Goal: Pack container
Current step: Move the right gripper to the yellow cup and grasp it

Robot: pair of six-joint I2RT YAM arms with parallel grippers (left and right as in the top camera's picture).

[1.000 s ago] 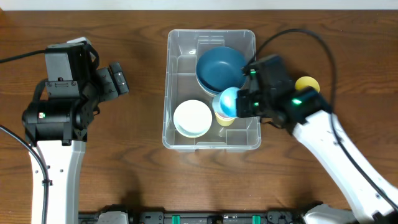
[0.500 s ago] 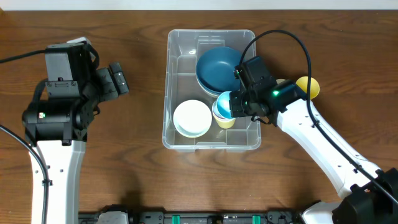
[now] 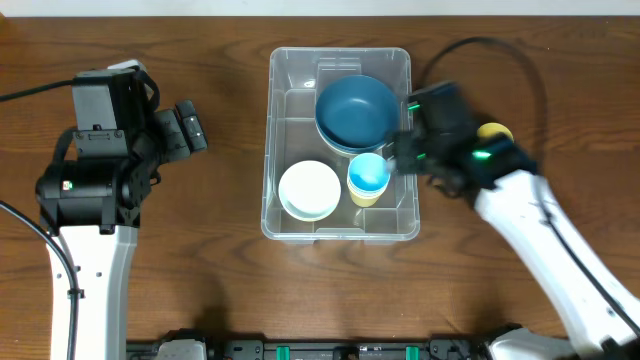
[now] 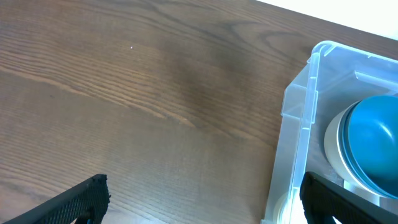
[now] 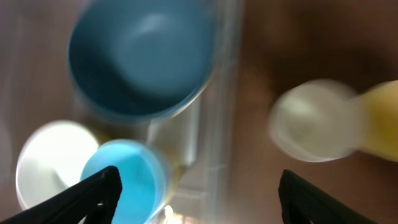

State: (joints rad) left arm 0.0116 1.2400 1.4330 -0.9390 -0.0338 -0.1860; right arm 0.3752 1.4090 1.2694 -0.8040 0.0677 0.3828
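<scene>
The clear container (image 3: 268,150) stands mid-table. Inside it are a dark blue bowl (image 3: 355,110), a white bowl (image 3: 309,189) and a light blue cup (image 3: 368,174) nested in a yellow cup. My right gripper (image 3: 405,152) hovers over the container's right wall, open, with nothing between its fingers. In the blurred right wrist view the light blue cup (image 5: 121,177) lies by the left finger of that gripper (image 5: 199,194), under the blue bowl (image 5: 140,56). My left gripper (image 3: 190,125) hangs open left of the container, whose wall (image 4: 298,124) shows in the left wrist view.
A yellow piece (image 3: 495,133) lies on the table right of the container, half hidden by the right arm. The right wrist view shows it (image 5: 379,118) beside a whitish round thing (image 5: 311,121). Bare wood (image 4: 155,93) lies under my left gripper (image 4: 202,199).
My right gripper has opened and let go of the light blue cup, which now rests in the yellow cup. The gripper has drawn back to the right. The left arm has not moved.
</scene>
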